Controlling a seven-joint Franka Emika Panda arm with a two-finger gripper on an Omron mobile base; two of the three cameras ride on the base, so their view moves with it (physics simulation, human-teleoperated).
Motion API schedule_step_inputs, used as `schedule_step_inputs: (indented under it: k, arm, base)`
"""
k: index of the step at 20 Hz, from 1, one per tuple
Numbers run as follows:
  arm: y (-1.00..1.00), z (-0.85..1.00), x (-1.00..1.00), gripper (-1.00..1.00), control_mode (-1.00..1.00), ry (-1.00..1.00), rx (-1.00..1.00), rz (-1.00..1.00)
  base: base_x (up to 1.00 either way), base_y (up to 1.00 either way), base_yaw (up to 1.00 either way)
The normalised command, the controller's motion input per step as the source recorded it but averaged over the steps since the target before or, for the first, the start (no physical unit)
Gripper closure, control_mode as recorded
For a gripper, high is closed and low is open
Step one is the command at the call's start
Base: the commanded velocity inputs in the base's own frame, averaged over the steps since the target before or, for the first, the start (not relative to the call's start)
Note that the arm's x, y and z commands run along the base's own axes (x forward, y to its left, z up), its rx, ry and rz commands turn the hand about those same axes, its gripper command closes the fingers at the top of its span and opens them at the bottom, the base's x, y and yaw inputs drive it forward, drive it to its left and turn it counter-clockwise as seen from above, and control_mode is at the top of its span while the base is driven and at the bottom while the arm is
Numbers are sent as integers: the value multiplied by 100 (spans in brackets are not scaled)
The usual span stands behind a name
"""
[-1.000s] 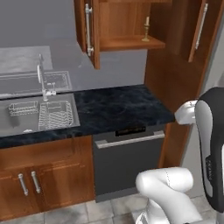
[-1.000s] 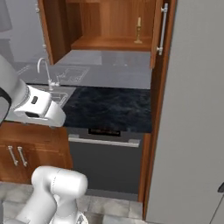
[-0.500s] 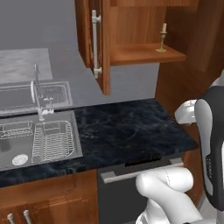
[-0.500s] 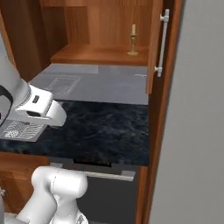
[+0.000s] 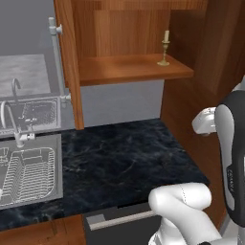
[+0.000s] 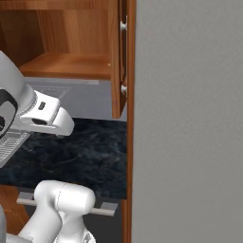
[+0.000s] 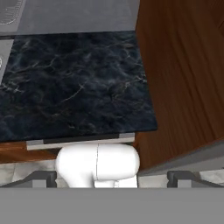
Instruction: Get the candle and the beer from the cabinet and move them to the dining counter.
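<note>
- The gripper (image 7: 109, 177) hangs low in front of the black counter (image 5: 124, 162), and its two fingers are spread wide apart with nothing between them.
- A steel sink (image 5: 28, 174) sits at the counter's left end.
- Above the counter, the cabinet (image 5: 129, 67) is open.
- The candle (image 5: 164, 49) stands upright on the cabinet shelf, near its right end.

The candle (image 5: 166, 36) is cream-white in a brass-gold holder. The cabinet (image 5: 124, 72) is reddish-brown wood with a silver bar handle (image 5: 57, 62). The counter (image 5: 119, 162) is black marble with pale grey veins. The sink (image 5: 28, 167) is steel grey.
</note>
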Motion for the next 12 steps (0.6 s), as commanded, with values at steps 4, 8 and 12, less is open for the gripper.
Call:
schedule_step_inputs:
  k: [4,8,12]
  arm:
    - [0,0,0,-100,100,0,0,0]
    - [0,0,0,-100,100,0,0,0]
    - [0,0,0,-100,100,0,0,0]
  base:
    - [18,-20,0]
    - [3,0,0]
    - [33,0,0]
